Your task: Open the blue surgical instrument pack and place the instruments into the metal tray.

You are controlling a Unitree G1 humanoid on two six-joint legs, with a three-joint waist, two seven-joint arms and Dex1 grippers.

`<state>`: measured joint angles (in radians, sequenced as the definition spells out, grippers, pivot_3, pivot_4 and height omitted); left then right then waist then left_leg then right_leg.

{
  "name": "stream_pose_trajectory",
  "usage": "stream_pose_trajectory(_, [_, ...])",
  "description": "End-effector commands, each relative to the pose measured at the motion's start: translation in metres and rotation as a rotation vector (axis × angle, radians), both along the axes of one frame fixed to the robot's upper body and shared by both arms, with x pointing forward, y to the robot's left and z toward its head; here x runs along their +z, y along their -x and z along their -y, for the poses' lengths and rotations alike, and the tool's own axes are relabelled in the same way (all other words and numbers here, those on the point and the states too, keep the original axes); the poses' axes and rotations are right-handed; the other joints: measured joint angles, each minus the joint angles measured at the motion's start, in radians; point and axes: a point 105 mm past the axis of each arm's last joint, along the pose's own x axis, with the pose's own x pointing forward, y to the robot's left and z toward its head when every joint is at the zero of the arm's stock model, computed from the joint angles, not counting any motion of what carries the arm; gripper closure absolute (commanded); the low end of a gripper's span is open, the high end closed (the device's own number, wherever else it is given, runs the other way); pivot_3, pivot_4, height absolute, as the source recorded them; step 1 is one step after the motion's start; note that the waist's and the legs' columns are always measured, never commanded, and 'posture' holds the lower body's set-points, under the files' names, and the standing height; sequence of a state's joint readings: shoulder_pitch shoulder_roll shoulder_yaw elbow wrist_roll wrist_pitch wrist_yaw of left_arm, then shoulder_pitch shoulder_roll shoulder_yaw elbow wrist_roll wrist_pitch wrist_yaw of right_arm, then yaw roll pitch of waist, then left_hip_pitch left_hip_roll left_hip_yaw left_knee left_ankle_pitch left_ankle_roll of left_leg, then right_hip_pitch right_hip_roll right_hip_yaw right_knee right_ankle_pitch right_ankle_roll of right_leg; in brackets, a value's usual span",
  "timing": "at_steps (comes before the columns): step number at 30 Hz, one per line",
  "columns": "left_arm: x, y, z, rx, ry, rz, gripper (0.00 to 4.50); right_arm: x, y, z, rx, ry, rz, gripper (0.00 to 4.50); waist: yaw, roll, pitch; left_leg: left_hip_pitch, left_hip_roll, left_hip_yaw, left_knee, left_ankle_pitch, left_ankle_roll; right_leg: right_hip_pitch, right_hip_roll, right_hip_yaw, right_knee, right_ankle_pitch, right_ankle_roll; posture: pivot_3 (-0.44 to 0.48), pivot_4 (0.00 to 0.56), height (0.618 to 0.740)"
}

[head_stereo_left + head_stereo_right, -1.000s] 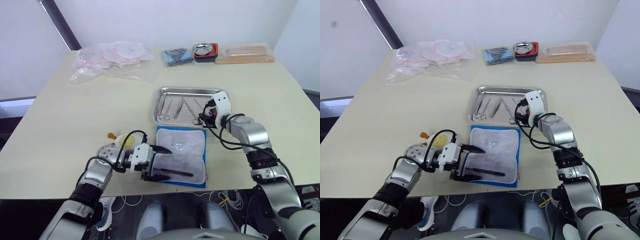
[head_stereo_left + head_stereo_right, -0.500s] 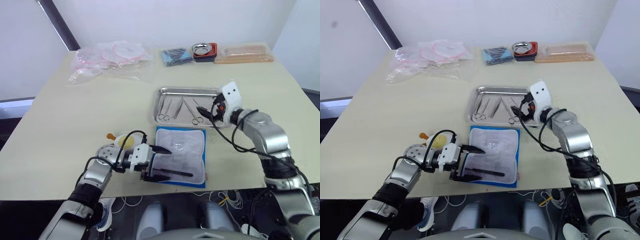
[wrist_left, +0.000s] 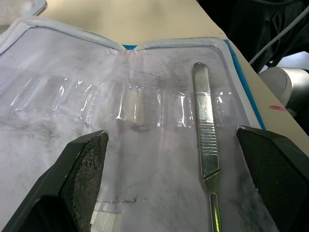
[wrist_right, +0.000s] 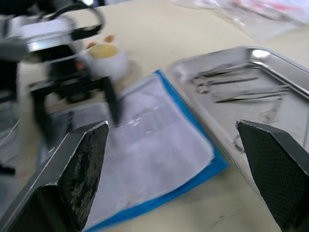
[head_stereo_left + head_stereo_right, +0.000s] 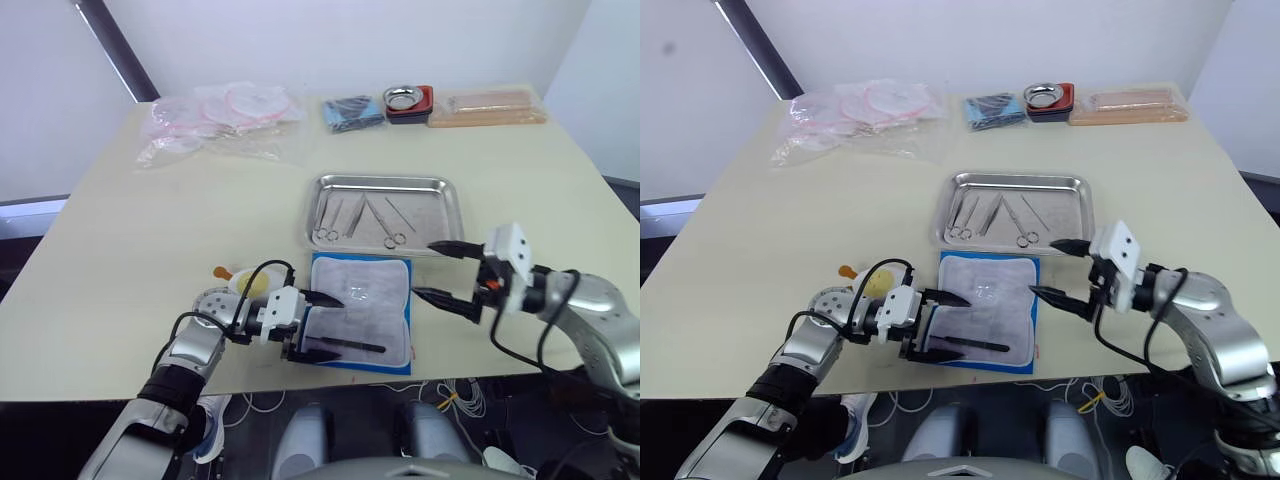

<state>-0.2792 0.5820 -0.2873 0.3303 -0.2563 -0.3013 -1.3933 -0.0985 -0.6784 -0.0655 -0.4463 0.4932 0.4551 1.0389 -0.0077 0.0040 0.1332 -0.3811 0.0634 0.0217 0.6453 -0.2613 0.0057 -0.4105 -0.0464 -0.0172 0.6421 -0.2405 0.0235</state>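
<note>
In the left eye view, the blue surgical instrument pack (image 5: 361,312) lies open in the lower middle of the frame, its pale lining up. Just above it stands the metal tray (image 5: 383,184), with several instruments (image 5: 361,218) in its left half. The left hand (image 5: 322,323) rests over the pack's lower left corner, fingers spread wide around one dark straight tool (image 5: 347,346) (not gripped). The right hand (image 5: 441,270) hovers at the right of the pack, open wide and empty.

In the left wrist view, a silver scalpel handle (image 3: 205,152) lies on the lining between the two wide fingers (image 3: 82,170).

In the right wrist view, the tray (image 4: 286,73) is at the upper right and the pack (image 4: 159,153) in the middle.
</note>
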Motion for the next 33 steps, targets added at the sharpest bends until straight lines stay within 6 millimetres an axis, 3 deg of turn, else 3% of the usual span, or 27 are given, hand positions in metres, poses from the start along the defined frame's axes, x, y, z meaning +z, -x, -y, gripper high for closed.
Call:
stream_pose_trajectory(1, [-0.05, 0.02, -0.017, 0.023, -0.181, -0.16, 0.0, 0.014, 0.027, 0.003, 0.165, 0.025, 0.059, 0.06, 0.0, 0.001, 0.0, 0.0, 0.0, 0.0, 0.0, 0.0, 0.0, 0.0, 0.0, 0.0, 0.0, 0.0, 0.0, 0.0, 0.15, 0.74])
stream_pose_trajectory(4, [-0.05, 0.021, -0.019, 0.023, -0.182, -0.165, 0.0, 0.018, 0.043, 0.012, 0.236, 0.045, 0.013, 0.06, 0.0, 0.001, 0.001, 0.0, 0.0, 0.0, 0.0, 0.0, 0.0, 0.0, 0.0, 0.0, 0.0, 0.0, 0.0, 0.0, 0.15, 0.74])
stream_pose_trajectory(11, [-0.051, 0.023, -0.02, 0.017, -0.183, -0.167, 0.0, 0.032, 0.051, 0.022, 0.282, 0.048, 0.009, 0.06, -0.001, 0.0, 0.001, 0.001, -0.001, -0.001, 0.0, 0.0, 0.0, 0.001, 0.0, 0.001, 0.0, 0.0, 0.0, 0.0, 0.15, 0.74])
stream_pose_trajectory(17, [-0.053, 0.024, -0.021, 0.016, -0.185, -0.17, 0.0, 0.028, 0.053, 0.022, 0.305, 0.065, -0.001, 0.06, 0.0, 0.0, 0.001, 0.001, -0.001, -0.001, -0.002, 0.0, 0.0, 0.0, 0.0, 0.001, -0.001, 0.0, 0.0, 0.0, 0.15, 0.74])
stream_pose_trajectory(33, [-0.056, 0.025, -0.024, 0.015, -0.198, -0.178, 0.0, -0.048, 0.021, -0.042, 0.115, 0.13, 0.016, 0.06, -0.002, 0.001, 0.0, 0.002, -0.001, -0.001, -0.002, 0.0, 0.0, 0.0, 0.0, 0.001, -0.001, 0.0, 0.0, 0.0, 0.15, 0.74])
